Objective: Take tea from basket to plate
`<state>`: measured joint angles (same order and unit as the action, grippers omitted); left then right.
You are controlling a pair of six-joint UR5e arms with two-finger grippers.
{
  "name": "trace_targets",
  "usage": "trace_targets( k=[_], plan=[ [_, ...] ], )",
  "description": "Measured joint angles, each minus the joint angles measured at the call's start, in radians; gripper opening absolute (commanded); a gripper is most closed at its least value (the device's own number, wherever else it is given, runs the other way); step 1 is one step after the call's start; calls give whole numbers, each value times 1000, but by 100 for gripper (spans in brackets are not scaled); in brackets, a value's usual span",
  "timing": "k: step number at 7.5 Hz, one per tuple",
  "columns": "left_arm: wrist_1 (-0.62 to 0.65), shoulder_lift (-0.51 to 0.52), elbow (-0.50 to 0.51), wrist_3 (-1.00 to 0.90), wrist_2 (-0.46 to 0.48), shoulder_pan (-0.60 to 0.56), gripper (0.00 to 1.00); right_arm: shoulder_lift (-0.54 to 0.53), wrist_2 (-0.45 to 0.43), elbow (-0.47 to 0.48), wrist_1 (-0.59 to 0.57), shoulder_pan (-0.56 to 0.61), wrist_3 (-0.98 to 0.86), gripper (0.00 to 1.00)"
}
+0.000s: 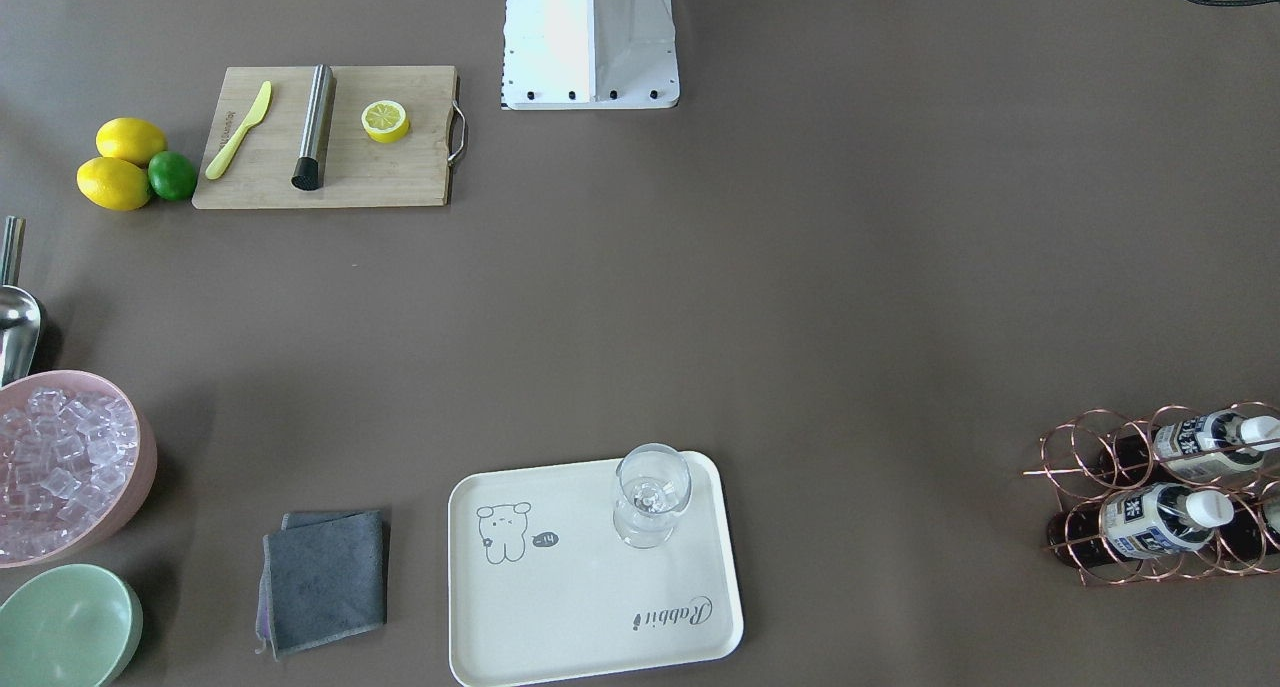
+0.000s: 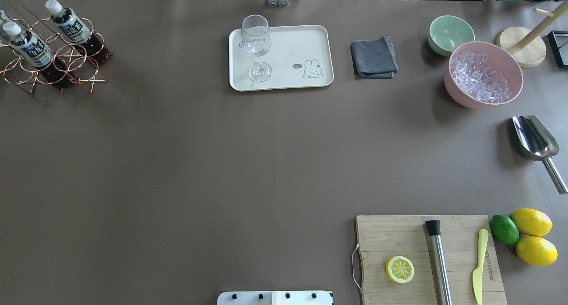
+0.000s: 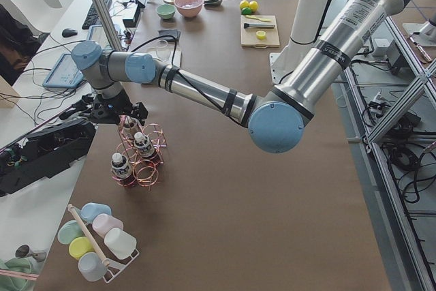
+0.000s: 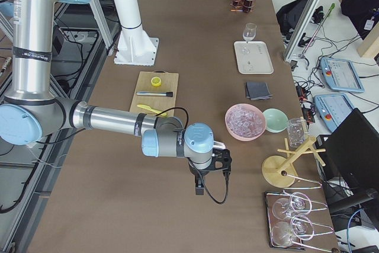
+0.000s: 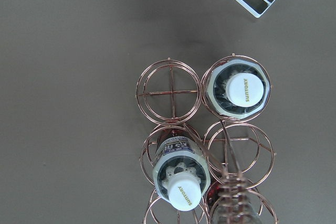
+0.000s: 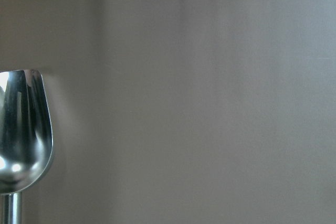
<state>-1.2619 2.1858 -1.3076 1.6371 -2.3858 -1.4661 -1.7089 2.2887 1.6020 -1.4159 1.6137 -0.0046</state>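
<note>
The basket [image 2: 91,69] is a copper wire rack at the table's far left corner in the top view, at the near right in the front view [image 1: 1075,447]. It holds tea bottles [image 2: 29,47] [image 2: 71,27] with white caps; a third is cut by the frame edge. My left gripper [image 3: 121,117] is at the rack's handle; I cannot tell whether it is open. The left wrist view looks straight down on two caps [image 5: 244,88] [image 5: 184,191] and an empty ring [image 5: 169,93]. The cream plate [image 2: 288,47] [image 1: 590,607] bears a wine glass [image 2: 256,43]. My right gripper [image 4: 200,189] hangs over the table's right end, state unclear.
A grey cloth [image 2: 373,57], green bowl [image 2: 450,33], pink bowl of ice [image 2: 483,74] and steel scoop [image 2: 534,138] lie right of the plate. A chopping board [image 2: 426,256] with half lemon, muddler and knife sits front right, lemons and a lime beside it. A cup rack [image 3: 95,240] stands near the basket.
</note>
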Motion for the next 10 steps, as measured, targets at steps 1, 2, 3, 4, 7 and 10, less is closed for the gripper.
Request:
trace_targets(
  k=[1, 2, 3, 4, 7, 10],
  plan=[
    [-3, -1, 0, 0, 4, 2, 36, 0, 1, 0, 0, 0, -1, 100],
    [-5, -1, 1, 0, 6, 5, 0, 0, 1, 1, 1, 0, -1, 100],
    [-6, -1, 1, 0, 6, 5, 0, 0, 1, 2, 1, 0, -1, 100],
    [-9, -1, 1, 0, 6, 5, 0, 0, 3, 6, 1, 0, -1, 100],
    [-10, -1, 2, -2, 8, 0, 0, -1, 40, 17, 4, -2, -2, 100],
    [35, 2, -47, -1, 8, -24, 0, -23, 57, 22, 89, -4, -7, 100]
  ],
)
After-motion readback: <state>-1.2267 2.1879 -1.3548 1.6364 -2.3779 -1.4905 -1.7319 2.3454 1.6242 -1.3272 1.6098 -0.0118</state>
